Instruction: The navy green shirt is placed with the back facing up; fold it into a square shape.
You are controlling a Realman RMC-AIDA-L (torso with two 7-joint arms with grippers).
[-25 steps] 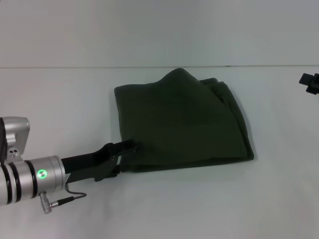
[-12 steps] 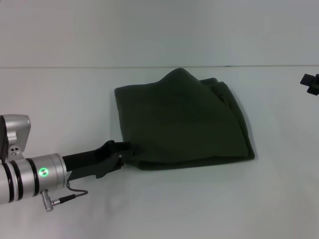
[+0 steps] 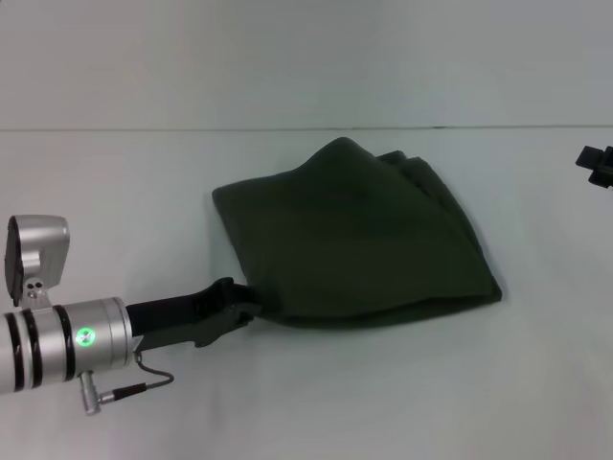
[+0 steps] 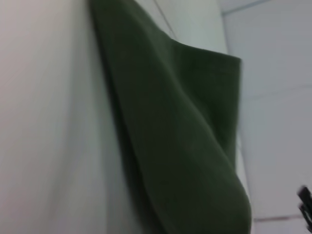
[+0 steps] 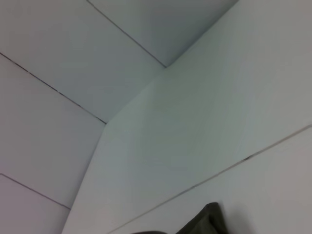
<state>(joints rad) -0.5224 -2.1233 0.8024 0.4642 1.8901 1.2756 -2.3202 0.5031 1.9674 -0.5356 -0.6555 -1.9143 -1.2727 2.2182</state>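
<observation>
The navy green shirt point(image 3: 354, 240) lies folded into a rough rectangle on the white table point(image 3: 402, 402), plain side up, with a raised hump at its far edge. My left gripper point(image 3: 251, 295) reaches in from the near left and is shut on the shirt's near-left corner. In the left wrist view the shirt point(image 4: 185, 146) fills the middle as a bulging fold. A small piece of the shirt point(image 5: 204, 222) shows in the right wrist view. My right gripper point(image 3: 596, 165) is parked at the far right edge, away from the shirt.
White tabletop surrounds the shirt on all sides. A white wall rises behind the table's far edge point(image 3: 144, 128). A cable point(image 3: 124, 388) hangs under my left wrist.
My left gripper has shifted slightly toward me at the corner. The shirt has skewed with it: its far-left corner moved left and its near-right corner moved right.
</observation>
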